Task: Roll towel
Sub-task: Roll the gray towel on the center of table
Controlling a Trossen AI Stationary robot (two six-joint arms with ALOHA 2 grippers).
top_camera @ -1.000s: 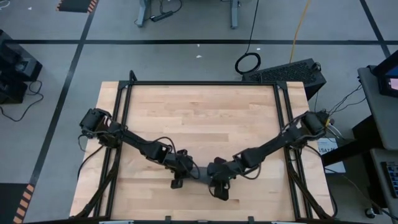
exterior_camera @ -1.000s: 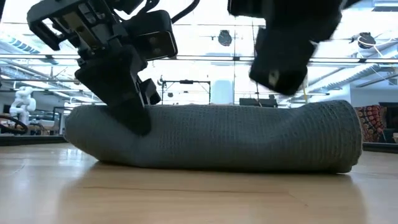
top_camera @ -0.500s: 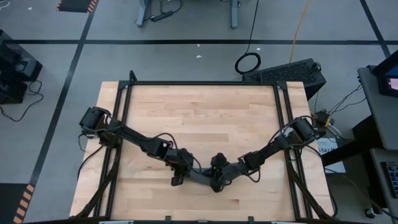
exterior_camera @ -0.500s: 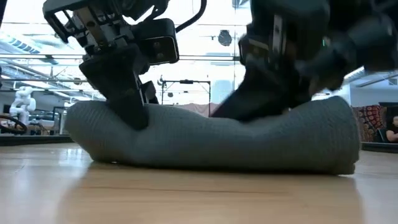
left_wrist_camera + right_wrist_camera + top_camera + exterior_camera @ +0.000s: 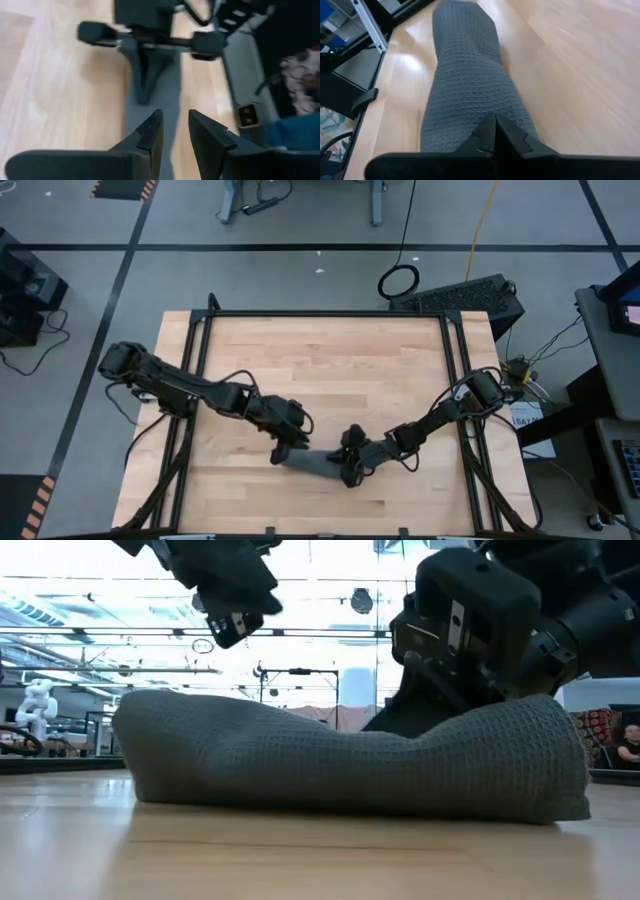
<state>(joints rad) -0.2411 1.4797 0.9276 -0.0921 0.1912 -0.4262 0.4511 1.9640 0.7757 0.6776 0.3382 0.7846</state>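
1. Two hands are on the job. The towel (image 5: 315, 465) is already a dark grey roll lying near the front edge of the worktop (image 5: 330, 360), roughly in the middle, a bit slanted in the high view.

2. Right hand (image 5: 347, 471) is down on the roll's right part. In its own wrist view the fingers (image 5: 492, 135) look pressed together with no gap, sitting on the cloth, so I read it as clenched and pushing, not pinching fabric. The low view shows a dip in the towel where it presses.

3. Left hand (image 5: 232, 612) hangs above the roll's left end, clear of the cloth. Its fingers (image 5: 150, 135) show a narrow gap with nothing between them, so released, holding nothing.

4. My guess: the rolling itself is about done and this is the tidy-up, snugging the roll so it doesn't spring loose.

5. Doing it well, I'd say:
   - keep the right hand's push light and even, since a hard poke in one spot just dents the roll like that dip
   - bring the left hand down on the left end so both ends get the same pressure, or the roll goes cone-shaped
   - nudge along the roll direction, not sideways, so the layers don't telescope
   - lift straight up when letting go, so the waffle weave doesn't snag.
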